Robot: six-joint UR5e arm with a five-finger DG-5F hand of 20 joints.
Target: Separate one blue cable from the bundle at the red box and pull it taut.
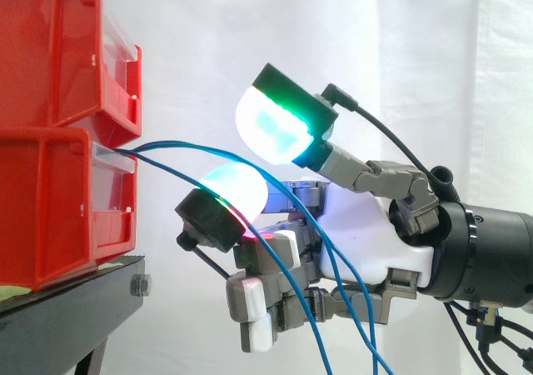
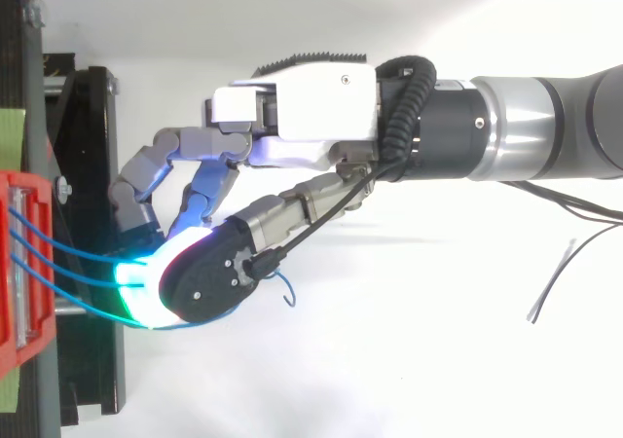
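Several thin blue cables [image 1: 191,148] leave the front of the lower red bin [image 1: 50,217] and arc right and down across my hand [image 1: 366,233]. The thumb pad [image 1: 271,129] glows green and white above them. A second pad [image 1: 237,187], white with a red edge, sits just below. One cable runs through the gap between these two pads, which stand apart; another crosses the lower pad's edge. The remaining fingers [image 1: 258,308] are curled under the palm behind the cables. In the top view the cables [image 2: 68,258] run from the bin [image 2: 24,355] to the glowing pads [image 2: 141,287].
A second red bin [image 1: 50,50] is stacked on the lower one, both on the black stand [image 1: 75,308]. A white curtain hangs behind. Loose dark wires [image 2: 555,273] lie to the right under the arm in the top view.
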